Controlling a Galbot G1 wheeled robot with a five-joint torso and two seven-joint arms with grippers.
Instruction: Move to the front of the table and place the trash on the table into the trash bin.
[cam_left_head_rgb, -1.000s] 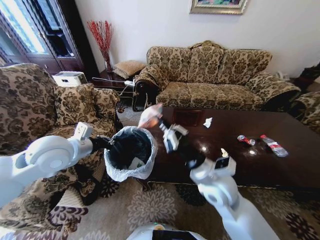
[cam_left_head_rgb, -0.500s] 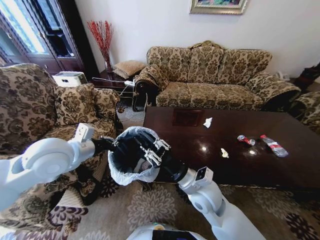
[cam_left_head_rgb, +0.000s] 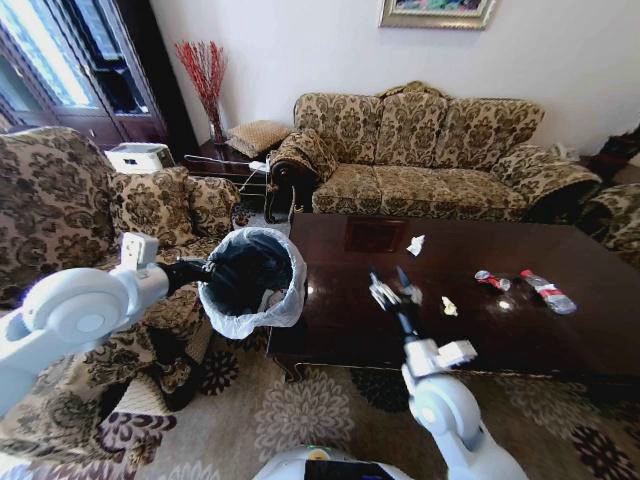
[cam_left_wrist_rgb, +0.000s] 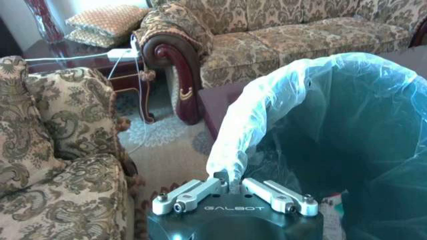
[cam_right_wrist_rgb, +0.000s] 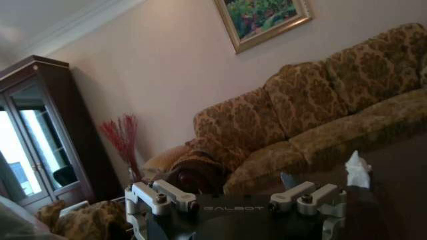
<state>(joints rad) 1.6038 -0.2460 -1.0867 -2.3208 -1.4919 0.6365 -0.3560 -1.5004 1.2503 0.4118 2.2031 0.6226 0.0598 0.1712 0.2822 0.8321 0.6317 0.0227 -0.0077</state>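
Observation:
My left gripper (cam_left_head_rgb: 197, 272) is shut on the bag-lined rim of the trash bin (cam_left_head_rgb: 250, 283) and holds it off the table's left end; in the left wrist view its fingers (cam_left_wrist_rgb: 230, 184) pinch the white bag (cam_left_wrist_rgb: 313, 95). Over the dark table (cam_left_head_rgb: 520, 335), my right gripper (cam_left_head_rgb: 392, 286) points forward, open and empty. Trash lies on the table: a white wrapper (cam_left_head_rgb: 416, 244), a small pale scrap (cam_left_head_rgb: 449, 306), a crushed red can (cam_left_head_rgb: 490, 280) and a clear bottle (cam_left_head_rgb: 548, 292). The right wrist view shows the right gripper (cam_right_wrist_rgb: 233, 199) open, with the white wrapper (cam_right_wrist_rgb: 357, 169) beyond it.
A patterned sofa (cam_left_head_rgb: 430, 150) stands behind the table and a matching armchair (cam_left_head_rgb: 90, 215) is on the left beside the bin. A side table (cam_left_head_rgb: 225, 155) with a red-twig vase sits in the corner. Patterned carpet (cam_left_head_rgb: 310, 410) lies in front of the table.
My right gripper carried a pinkish wrapper over the bin, dipped inside, then swung back right over the table, now empty. The bin shifted slightly left.

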